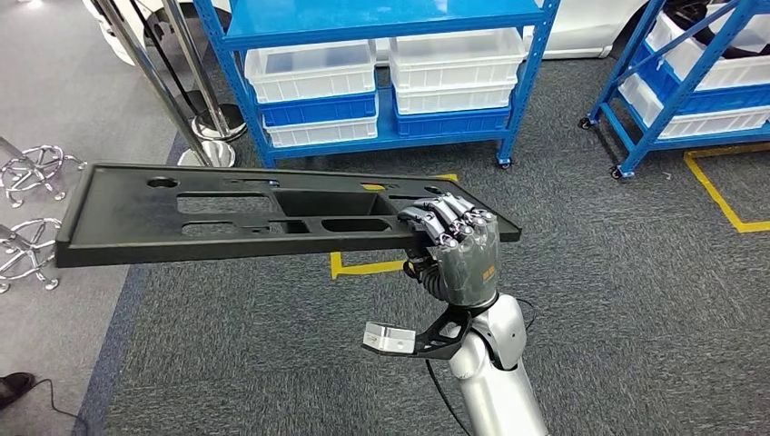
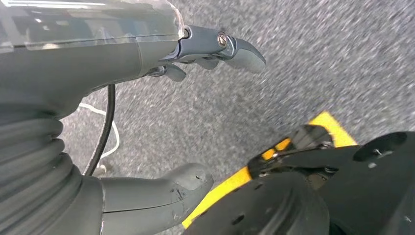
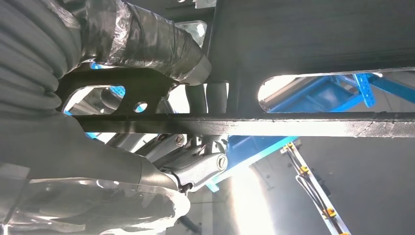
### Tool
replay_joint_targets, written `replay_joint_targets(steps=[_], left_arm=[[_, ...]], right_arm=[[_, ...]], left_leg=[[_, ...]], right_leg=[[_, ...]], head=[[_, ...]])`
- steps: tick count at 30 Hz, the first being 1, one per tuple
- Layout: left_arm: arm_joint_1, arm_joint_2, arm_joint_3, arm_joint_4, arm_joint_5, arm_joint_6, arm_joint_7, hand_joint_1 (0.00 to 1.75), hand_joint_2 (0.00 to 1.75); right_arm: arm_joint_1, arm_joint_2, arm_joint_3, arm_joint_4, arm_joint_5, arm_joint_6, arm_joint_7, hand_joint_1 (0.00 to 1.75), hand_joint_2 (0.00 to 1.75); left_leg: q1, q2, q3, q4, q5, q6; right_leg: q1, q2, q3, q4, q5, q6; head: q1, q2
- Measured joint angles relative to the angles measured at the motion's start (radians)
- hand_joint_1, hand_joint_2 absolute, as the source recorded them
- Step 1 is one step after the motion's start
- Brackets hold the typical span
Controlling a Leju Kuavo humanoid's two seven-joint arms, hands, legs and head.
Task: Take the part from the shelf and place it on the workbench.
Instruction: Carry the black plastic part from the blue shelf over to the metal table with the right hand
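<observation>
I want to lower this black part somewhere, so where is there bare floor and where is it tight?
The right hand grips the black part at one end. Bare grey carpet lies to the robot's right, between the arm and the yellow floor line, and also below the part. It is crowded ahead by the blue shelf and at the left by chrome stands.

Industrial workshop or warehouse floor: blue steel shelving (image 1: 381, 18) holding plastic bins (image 1: 310, 71), grey carpet (image 1: 590, 300) marked with yellow tape (image 1: 717, 195).
</observation>
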Motion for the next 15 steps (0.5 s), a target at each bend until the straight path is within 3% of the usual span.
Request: replay_joint_targets(steps=[1, 3, 5, 6, 8, 9, 11, 13, 14, 15], left_arm=[[0.000, 0.000, 0.000, 0.000, -0.001, 0.000, 0.000, 0.00, 1.75], [-0.002, 0.001, 0.000, 0.000, -0.003, 0.000, 0.000, 0.00, 1.75], [-0.004, 0.003, -0.003, 0.000, -0.006, 0.000, -0.003, 0.00, 1.75], [-0.005, 0.004, -0.005, 0.000, -0.008, 0.000, -0.004, 0.00, 1.75], [-0.004, 0.005, -0.011, 0.000, -0.010, 0.000, -0.006, 0.00, 1.75], [-0.005, 0.006, -0.013, 0.000, -0.011, -0.001, -0.006, 0.00, 1.75], [-0.005, 0.006, -0.017, 0.000, -0.011, -0.002, -0.006, 0.00, 1.75], [-0.005, 0.006, -0.018, 0.000, -0.011, -0.003, -0.006, 0.00, 1.75], [-0.004, 0.006, -0.018, 0.000, -0.011, -0.003, -0.006, 0.00, 1.75], [-0.004, 0.006, -0.019, 0.000, -0.011, -0.003, -0.006, 0.00, 1.75]], right_arm=[[0.000, 0.000, 0.000, 0.000, 0.000, 0.000, 0.000, 1.75, 1.75], [0.000, 0.000, 0.000, 0.000, 0.000, 0.000, 0.000, 1.75, 1.75], [0.000, 0.000, -0.001, 0.000, 0.000, 0.000, 0.000, 1.75, 1.75], [0.001, 0.000, -0.002, -0.001, 0.000, 0.000, 0.000, 1.75, 1.75], [0.001, -0.001, -0.003, -0.001, -0.001, 0.000, 0.000, 1.75, 1.75], [0.002, -0.002, -0.003, -0.001, -0.001, 0.000, 0.000, 1.75, 1.75], [0.003, -0.005, -0.004, -0.001, -0.001, 0.000, 0.000, 1.75, 1.75], [0.008, -0.007, -0.005, 0.000, -0.001, 0.000, 0.000, 1.75, 1.75], [0.011, -0.008, -0.005, 0.000, -0.001, 0.000, 0.000, 1.75, 1.75], [0.014, -0.008, -0.005, 0.000, -0.002, 0.000, 0.000, 1.75, 1.75]], left_leg=[[0.000, 0.000, 0.032, -0.030, 0.025, 0.003], [-0.004, -0.001, 0.134, -0.166, 0.060, 0.014], [-0.011, -0.002, 0.209, -0.281, 0.056, 0.026], [-0.015, -0.002, 0.220, -0.305, 0.051, 0.032], [-0.017, 0.000, 0.215, -0.320, 0.070, 0.046], [-0.015, 0.002, 0.212, -0.329, 0.084, 0.054], [-0.012, 0.006, 0.198, -0.342, 0.111, 0.068], [-0.014, 0.007, 0.171, -0.340, 0.130, 0.074], [-0.015, 0.007, 0.157, -0.336, 0.137, 0.074], [-0.015, 0.007, 0.142, -0.331, 0.144, 0.072]], right_leg=[[0.001, 0.000, -0.012, 0.000, 0.009, 0.001], [0.002, 0.002, -0.029, 0.000, 0.027, 0.005], [0.001, 0.001, -0.035, -0.003, 0.043, 0.014], [0.000, 0.001, -0.035, -0.007, 0.051, 0.021], [-0.002, 0.001, -0.036, -0.014, 0.065, 0.032], [-0.002, 0.002, -0.042, -0.008, 0.054, 0.037], [-0.001, 0.003, -0.068, 0.058, -0.019, 0.043], [-0.001, 0.004, -0.100, 0.176, -0.105, 0.049], [-0.002, 0.004, -0.106, 0.222, -0.120, 0.052], [-0.004, 0.004, -0.099, 0.242, -0.113, 0.055]], head=[[0.000, 0.000], [0.000, 0.000], [0.000, 0.000], [0.000, 0.000], [0.000, 0.000], [0.000, 0.000], [0.000, 0.000], [0.000, 0.000], [0.001, 0.000], [0.000, 0.000]])
